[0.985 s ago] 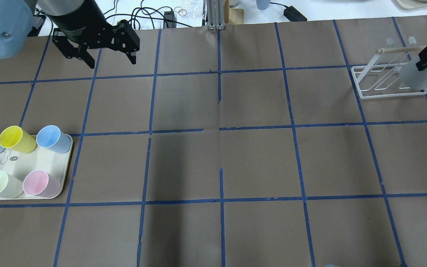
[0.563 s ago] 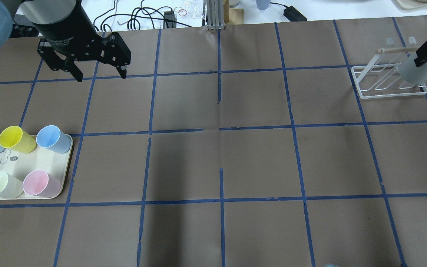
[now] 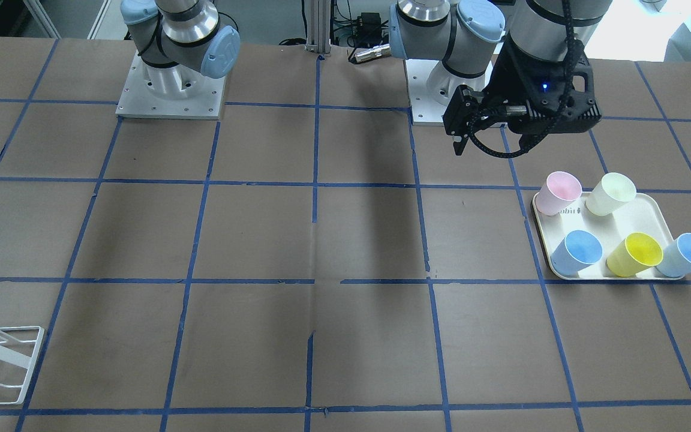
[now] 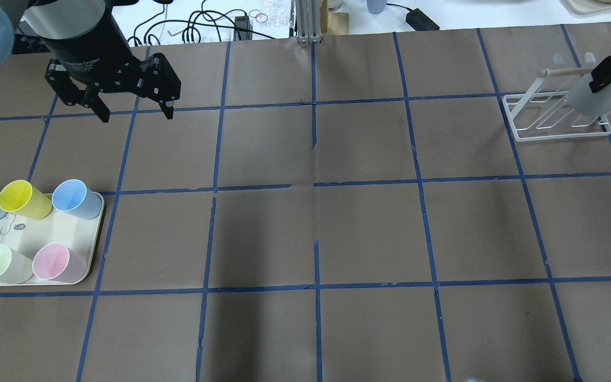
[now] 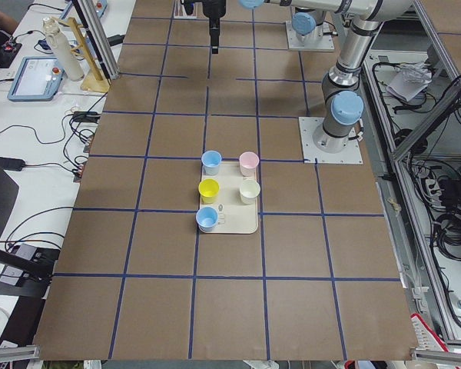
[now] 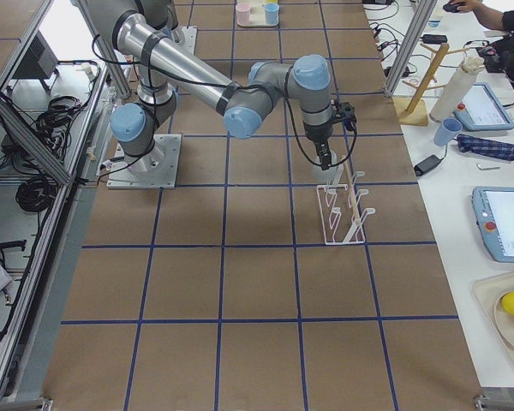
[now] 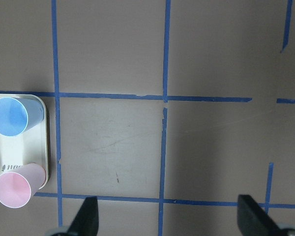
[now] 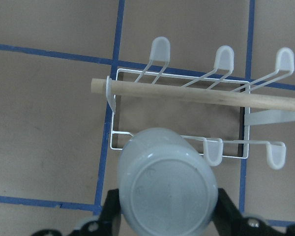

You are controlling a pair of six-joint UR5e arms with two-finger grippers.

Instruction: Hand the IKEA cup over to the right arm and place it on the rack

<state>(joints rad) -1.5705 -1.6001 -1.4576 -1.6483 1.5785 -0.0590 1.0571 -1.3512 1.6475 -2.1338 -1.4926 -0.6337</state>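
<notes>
Right tool [image 8: 167, 219] is clamping the small pale grey plastic tumbler [image 8: 167, 189] base-up over the low white wire rack [image 8: 187, 92], at its corner; left tool [image 4: 137, 115] is hanging spread and empty. Rim is probably sitting off-centre from the nearest prong [image 8: 214, 150], so lowering risks snagging wire and tipping the tumbler.

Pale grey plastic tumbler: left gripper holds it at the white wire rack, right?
No: the right gripper holds the pale grey plastic tumbler at the white wire rack, per the right wrist-mounted view. The left gripper is open, empty.
</notes>
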